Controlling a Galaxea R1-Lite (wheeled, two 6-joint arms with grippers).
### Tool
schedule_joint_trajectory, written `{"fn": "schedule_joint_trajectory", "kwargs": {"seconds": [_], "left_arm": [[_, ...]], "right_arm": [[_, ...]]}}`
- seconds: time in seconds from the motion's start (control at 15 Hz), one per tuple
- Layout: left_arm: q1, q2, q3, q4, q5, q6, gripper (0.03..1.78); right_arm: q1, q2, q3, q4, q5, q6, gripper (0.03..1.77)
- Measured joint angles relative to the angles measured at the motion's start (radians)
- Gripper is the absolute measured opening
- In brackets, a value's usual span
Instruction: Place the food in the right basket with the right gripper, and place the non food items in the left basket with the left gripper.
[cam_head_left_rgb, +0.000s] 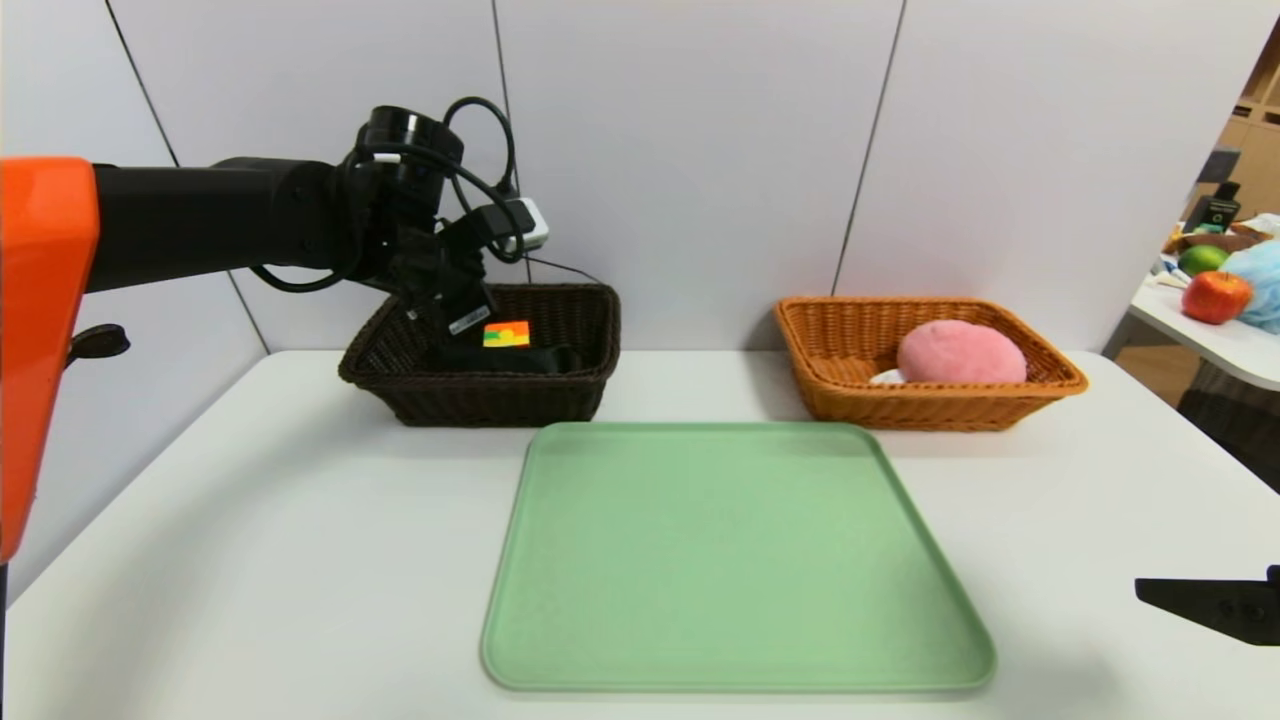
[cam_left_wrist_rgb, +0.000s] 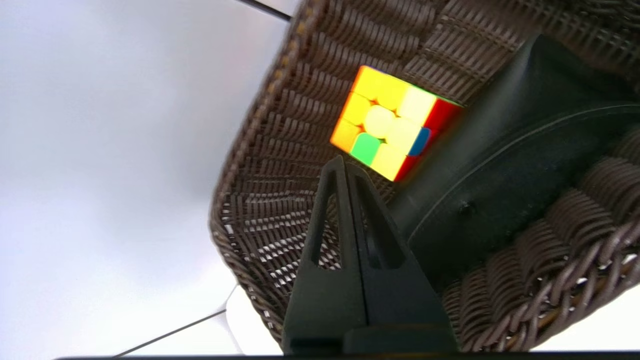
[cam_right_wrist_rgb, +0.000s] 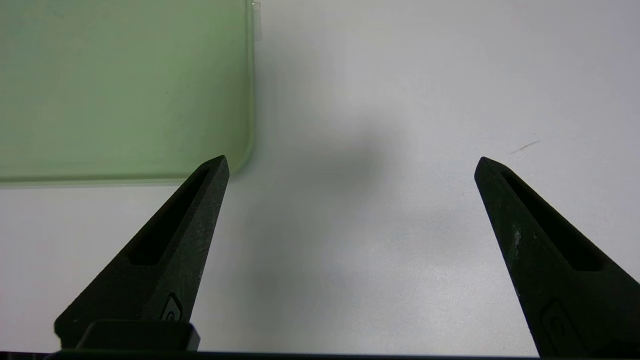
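My left gripper (cam_head_left_rgb: 468, 340) hangs shut and empty inside the dark brown left basket (cam_head_left_rgb: 480, 402), its fingertips (cam_left_wrist_rgb: 342, 162) just short of a multicoloured puzzle cube (cam_left_wrist_rgb: 392, 122). The cube (cam_head_left_rgb: 506, 334) lies in that basket (cam_left_wrist_rgb: 270, 210) beside a black object (cam_left_wrist_rgb: 525, 150), also seen from the head (cam_head_left_rgb: 535, 358). The orange right basket (cam_head_left_rgb: 940, 410) holds a round pink food item (cam_head_left_rgb: 960, 352) and a small white thing (cam_head_left_rgb: 885, 377). My right gripper (cam_right_wrist_rgb: 351, 161) stands open over bare table near the tray corner, at the table's front right (cam_head_left_rgb: 1150, 592).
A green tray (cam_head_left_rgb: 730, 550) lies in the middle of the white table with nothing on it; its corner (cam_right_wrist_rgb: 125, 85) shows in the right wrist view. A side table at far right carries an apple (cam_head_left_rgb: 1215, 297) and a green fruit (cam_head_left_rgb: 1202, 259). A wall stands close behind the baskets.
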Motion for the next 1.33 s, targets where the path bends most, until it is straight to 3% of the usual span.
{"fn": "schedule_joint_trajectory", "kwargs": {"seconds": [0.27,0.53,0.8,0.93,1.13,1.33], "left_arm": [[0.000,-0.002,-0.007,-0.003,-0.015,-0.021,0.65],[-0.006,-0.039,-0.038,0.014,-0.013,-0.220,1.08],[-0.020,-0.159,0.009,0.136,0.007,-0.583,1.34],[-0.021,-0.257,0.117,0.178,0.011,-0.760,1.42],[-0.022,-0.433,0.346,0.190,0.017,-0.952,1.51],[-0.022,-0.617,0.561,0.193,0.037,-1.076,1.57]], "right_arm": [[0.000,0.000,-0.002,-0.001,-0.001,0.000,1.70],[-0.002,0.000,-0.002,-0.001,0.001,0.000,1.70],[-0.002,-0.003,-0.005,-0.001,0.007,0.000,1.70],[0.000,-0.010,-0.004,-0.002,0.008,-0.001,1.70],[0.008,-0.019,0.000,-0.001,0.008,-0.002,1.70],[0.011,-0.033,0.009,0.000,0.010,-0.008,1.70]]}}
